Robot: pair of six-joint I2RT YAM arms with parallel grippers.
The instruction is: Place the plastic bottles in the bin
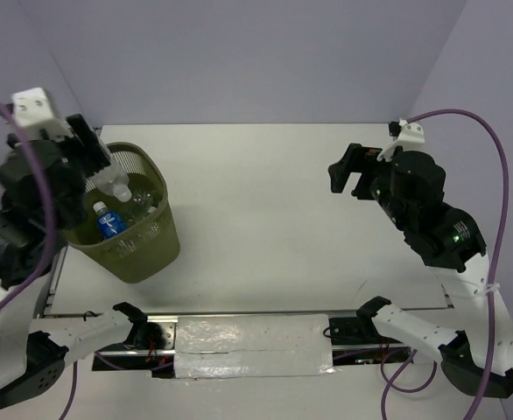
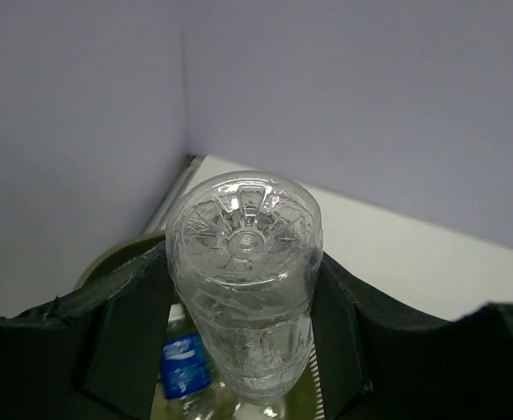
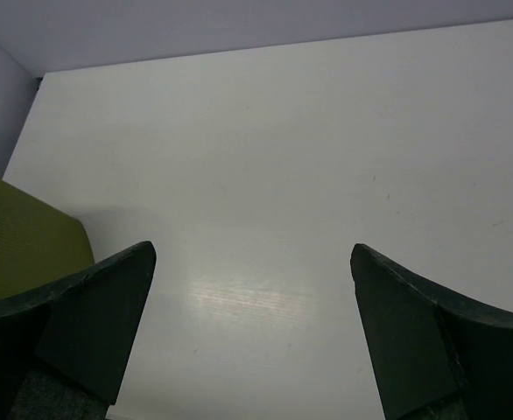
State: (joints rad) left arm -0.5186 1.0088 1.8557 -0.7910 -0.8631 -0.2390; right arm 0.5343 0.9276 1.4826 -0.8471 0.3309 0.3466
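While hanging over the bin point(image 1: 143, 252), clamped on a bottle point(image 1: 109, 181) with left tool point(image 1: 97, 162): fingers point(image 2: 130, 324) pressed against both sides of its clear body. Holding it roughly upright, base up toward the wrist camera, cap end down inside the rim.

Left arm: reared up high at left edge of table point(image 1: 265, 201), wrist nearly level over bin's far-left side.

Seeing more in the bin below: blue-label bottle point(image 1: 109, 220) lying tilted, white cap toward upper left, and at least one loose clear bottle point(image 1: 147, 201) just beside it. Can't get an exact count through the clutter.

Right tool point(image 1: 348, 182): fingers wide apart, nothing between them, only bare table beneath in wrist view.

Right arm: elbow folded, forearm raised, tool held above table's right half, pointing left toward the bin and well apart from it. Catching a slice of olive bin wall at left edge of right wrist view.

Bin: upright on table, front-left, near left arm's base.
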